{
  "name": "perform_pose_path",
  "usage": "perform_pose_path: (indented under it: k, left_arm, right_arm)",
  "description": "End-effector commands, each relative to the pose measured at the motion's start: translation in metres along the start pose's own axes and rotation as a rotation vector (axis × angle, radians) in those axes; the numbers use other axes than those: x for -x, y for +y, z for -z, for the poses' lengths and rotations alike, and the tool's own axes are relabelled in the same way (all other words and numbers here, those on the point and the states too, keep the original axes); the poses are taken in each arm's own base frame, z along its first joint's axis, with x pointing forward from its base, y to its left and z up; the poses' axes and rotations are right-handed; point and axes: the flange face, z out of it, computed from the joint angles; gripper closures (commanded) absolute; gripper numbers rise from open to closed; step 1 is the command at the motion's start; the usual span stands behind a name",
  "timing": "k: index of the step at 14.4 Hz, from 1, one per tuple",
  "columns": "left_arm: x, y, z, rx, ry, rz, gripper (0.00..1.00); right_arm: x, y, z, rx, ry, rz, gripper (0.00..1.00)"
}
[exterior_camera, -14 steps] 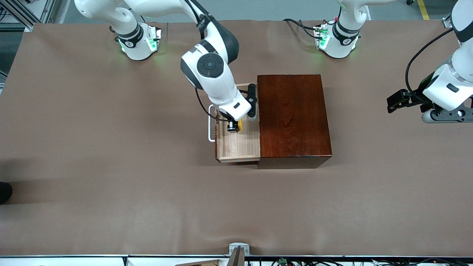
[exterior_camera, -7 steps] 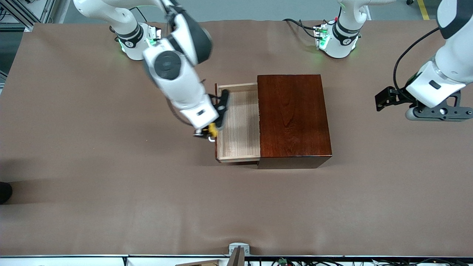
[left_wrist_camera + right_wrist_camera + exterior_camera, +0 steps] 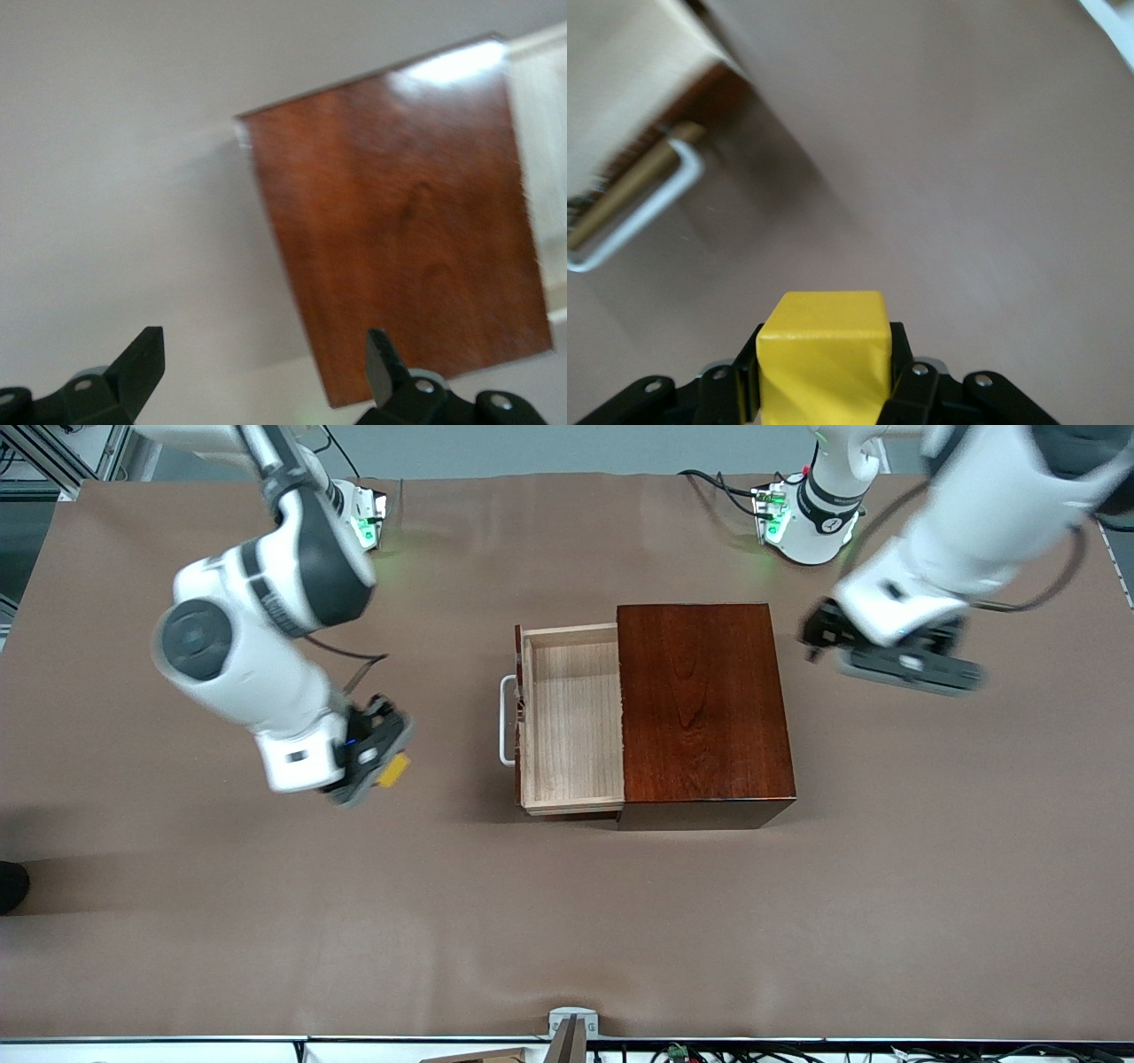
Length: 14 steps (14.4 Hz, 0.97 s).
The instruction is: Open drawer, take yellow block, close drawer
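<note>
The drawer (image 3: 571,717) stands pulled out of the dark reddish-brown box (image 3: 704,708), and its pale wood tray holds nothing. Its white handle (image 3: 507,720) faces the right arm's end of the table. My right gripper (image 3: 376,766) is shut on the yellow block (image 3: 392,771), over bare table off the drawer's handle. In the right wrist view the block (image 3: 824,354) sits between the fingers, with the handle (image 3: 638,212) and the drawer (image 3: 629,80) farther off. My left gripper (image 3: 904,660) is open and empty, over the table beside the box. The left wrist view shows the box top (image 3: 407,221).
The brown table cover (image 3: 266,921) spreads wide around the box. The arm bases (image 3: 802,514) stand along the table's edge farthest from the front camera. A small metal mount (image 3: 571,1023) sits at the edge nearest the camera.
My right gripper lifted the yellow block out of the drawer and carried it away toward the right arm's end. My left gripper swung in toward the box.
</note>
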Motion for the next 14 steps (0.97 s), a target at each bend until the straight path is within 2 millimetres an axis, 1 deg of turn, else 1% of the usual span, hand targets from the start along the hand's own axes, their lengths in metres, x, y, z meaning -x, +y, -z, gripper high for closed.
perform_pose_path:
  k: [1,2,4,5,7,8,9,10,12,13,14]
  left_arm:
    - [0.01,0.062,0.004,0.013,-0.006,-0.131,0.0]
    - [0.012,0.088,0.002,0.02,0.0,-0.182,0.0]
    - [0.007,0.147,0.002,0.08,0.029,-0.343,0.0]
    - [0.0,0.171,-0.008,0.128,0.021,-0.454,0.0]
    - [-0.013,0.232,-0.024,0.208,0.072,-0.678,0.0]
    - [-0.017,0.261,-0.038,0.214,0.11,-0.766,0.0]
    - [-0.024,0.278,-0.052,0.216,0.152,-0.831,0.0]
    - [-0.029,0.301,-0.064,0.244,0.206,-0.886,0.0]
    - [-0.042,0.329,-0.092,0.282,0.275,-0.917,0.0]
    - [-0.046,0.346,-0.108,0.271,0.295,-0.938,0.0]
    - [-0.054,0.355,-0.122,0.252,0.313,-0.945,0.0]
  right_arm:
    - [0.054,0.054,-0.006,-0.009,-0.033,-0.205,1.0]
    - [0.072,0.071,-0.011,-0.02,-0.05,-0.281,1.0]
    - [0.103,0.093,-0.022,-0.037,-0.085,-0.42,1.0]
    - [0.116,0.1,-0.031,-0.044,-0.105,-0.48,1.0]
    - [0.142,0.114,-0.046,-0.029,-0.15,-0.598,1.0]
    - [0.148,0.117,-0.052,-0.013,-0.174,-0.651,1.0]
    - [0.152,0.118,-0.06,-0.003,-0.195,-0.711,1.0]
    - [0.155,0.117,-0.069,0.005,-0.212,-0.784,1.0]
    - [0.156,0.115,-0.082,0.037,-0.208,-0.868,1.0]
    - [0.16,0.116,-0.091,0.047,-0.192,-0.894,1.0]
    - [0.165,0.117,-0.101,0.054,-0.178,-0.899,1.0]
